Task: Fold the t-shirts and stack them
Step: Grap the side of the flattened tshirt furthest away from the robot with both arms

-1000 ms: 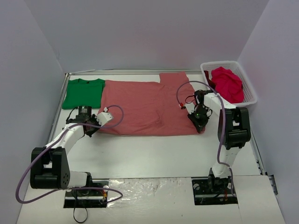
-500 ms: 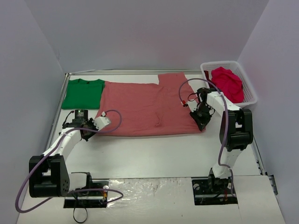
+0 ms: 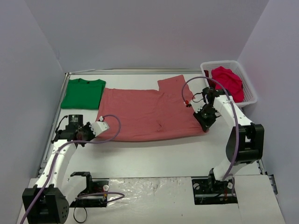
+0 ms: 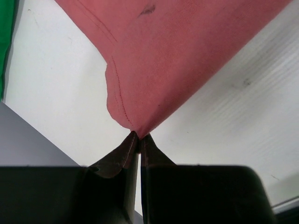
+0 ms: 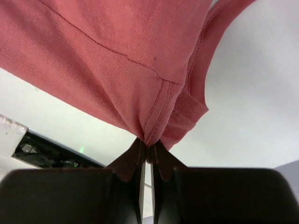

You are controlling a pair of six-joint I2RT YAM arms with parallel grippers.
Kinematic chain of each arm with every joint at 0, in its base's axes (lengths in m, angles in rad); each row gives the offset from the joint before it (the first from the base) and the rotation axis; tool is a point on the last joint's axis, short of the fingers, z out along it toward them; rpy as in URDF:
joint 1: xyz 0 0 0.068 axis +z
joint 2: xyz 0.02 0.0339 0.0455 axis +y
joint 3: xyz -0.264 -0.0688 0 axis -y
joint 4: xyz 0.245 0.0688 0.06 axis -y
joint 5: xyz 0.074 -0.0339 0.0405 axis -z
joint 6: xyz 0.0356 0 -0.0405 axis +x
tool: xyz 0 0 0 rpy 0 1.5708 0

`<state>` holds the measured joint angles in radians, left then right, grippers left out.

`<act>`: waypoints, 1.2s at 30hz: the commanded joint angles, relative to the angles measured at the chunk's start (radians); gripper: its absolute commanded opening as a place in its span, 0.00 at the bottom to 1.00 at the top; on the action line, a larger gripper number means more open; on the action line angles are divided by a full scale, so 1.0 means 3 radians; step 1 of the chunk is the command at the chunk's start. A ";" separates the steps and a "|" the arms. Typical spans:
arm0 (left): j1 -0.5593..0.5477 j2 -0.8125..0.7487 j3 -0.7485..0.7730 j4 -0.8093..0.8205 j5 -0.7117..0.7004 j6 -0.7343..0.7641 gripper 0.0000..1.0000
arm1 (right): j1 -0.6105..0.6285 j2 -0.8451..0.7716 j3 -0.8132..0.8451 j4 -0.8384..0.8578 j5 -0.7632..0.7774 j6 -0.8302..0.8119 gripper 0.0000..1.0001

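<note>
A salmon-pink t-shirt (image 3: 145,114) lies spread across the table's middle, its near edge raised at both ends. My left gripper (image 3: 96,130) is shut on the shirt's near left corner (image 4: 135,126). At the near right corner, my right gripper (image 3: 204,127) is shut on bunched hem and sleeve fabric (image 5: 156,126). A bright green t-shirt (image 3: 83,93) lies folded flat at the far left. A crimson t-shirt (image 3: 227,83) is heaped in the white basket (image 3: 250,100).
The white lattice basket stands at the far right, against the right wall. A raised rail (image 3: 55,112) runs along the table's left edge. Bare white tabletop (image 3: 149,156) stretches between the pink shirt and the arm bases.
Both grippers have lifted, raising the pink shirt's near edge with them. The shirt's far edge has come away from the back of the table, and the left arm has swung out to the left.
</note>
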<state>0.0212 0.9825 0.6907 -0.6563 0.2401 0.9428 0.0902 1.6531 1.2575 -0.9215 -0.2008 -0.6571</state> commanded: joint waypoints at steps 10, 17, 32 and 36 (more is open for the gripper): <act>0.0032 -0.0789 0.0418 -0.1243 0.0232 0.0227 0.03 | -0.0045 -0.1174 -0.0428 -0.0835 0.0076 -0.0279 0.00; 0.0037 -0.0989 0.0561 -0.1550 0.0284 0.0268 0.02 | -0.0040 -0.1542 -0.0566 -0.0881 0.0240 -0.0284 0.00; 0.0032 -0.1311 0.0765 -0.2005 0.0585 0.0554 0.25 | -0.0040 -0.1870 -0.0592 -0.0881 0.0133 -0.0433 0.60; 0.0032 -0.1276 0.0781 -0.1975 0.0616 0.0534 0.25 | -0.0040 -0.1885 -0.0561 -0.0876 0.0173 -0.0463 0.65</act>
<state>0.0219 0.5842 0.8955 -1.2156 0.3843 1.0718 0.0845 1.0962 1.0653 -1.1271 -0.1715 -0.7769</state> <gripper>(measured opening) 0.250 0.645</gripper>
